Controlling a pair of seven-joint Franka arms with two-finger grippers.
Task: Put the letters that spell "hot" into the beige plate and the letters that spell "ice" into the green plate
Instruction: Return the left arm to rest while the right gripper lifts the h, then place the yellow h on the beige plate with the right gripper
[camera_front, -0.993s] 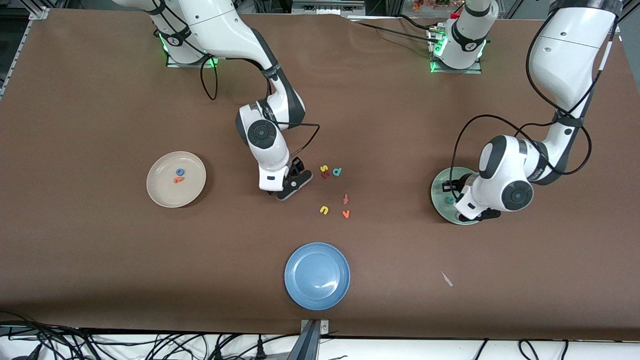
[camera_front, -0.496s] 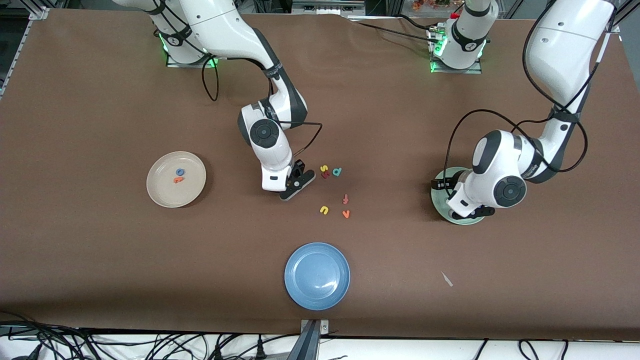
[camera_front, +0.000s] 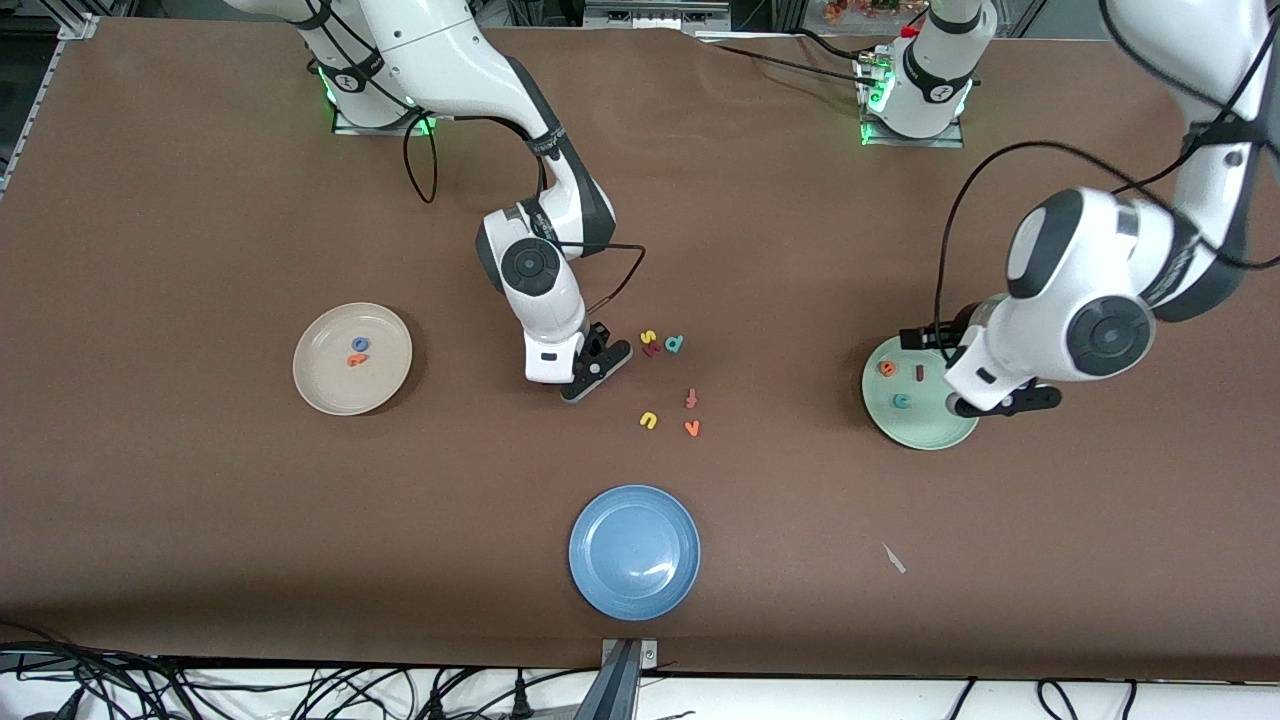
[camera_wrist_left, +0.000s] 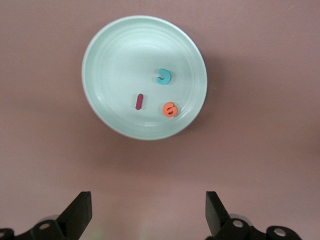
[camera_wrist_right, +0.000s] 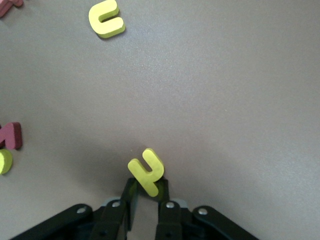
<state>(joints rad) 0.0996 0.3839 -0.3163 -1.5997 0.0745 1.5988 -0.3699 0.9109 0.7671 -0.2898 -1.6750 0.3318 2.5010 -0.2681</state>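
Observation:
My right gripper (camera_front: 585, 378) is down at the table near the middle, shut on the yellow h (camera_wrist_right: 146, 172), which sits tilted between its fingertips (camera_wrist_right: 131, 192). The front view hides the h. The beige plate (camera_front: 325, 395) holds the blue o (camera_front: 360, 344) and the orange t (camera_front: 355, 360). The green plate (camera_front: 935, 432) (camera_wrist_left: 100, 50) holds the orange e (camera_front: 886, 368) (camera_wrist_left: 170, 109), the dark red i (camera_front: 920, 373) (camera_wrist_left: 139, 101) and the teal c (camera_front: 901, 401) (camera_wrist_left: 163, 76). My left gripper (camera_front: 1005, 402) (camera_wrist_left: 147, 212) hangs open and empty beside that plate's rim, toward the left arm's end.
Loose letters lie beside the right gripper: a yellow s (camera_front: 648, 336), a dark red letter (camera_front: 651, 350), a teal d (camera_front: 675, 344), a salmon t (camera_front: 690, 399), a yellow u (camera_front: 648, 421) (camera_wrist_right: 106, 19) and an orange v (camera_front: 691, 428). A blue plate (camera_front: 634, 552) sits nearer the front camera.
My left gripper opened over the green plate, left the orange e there, and rose away toward the left arm's end. My right gripper closed on the yellow h.

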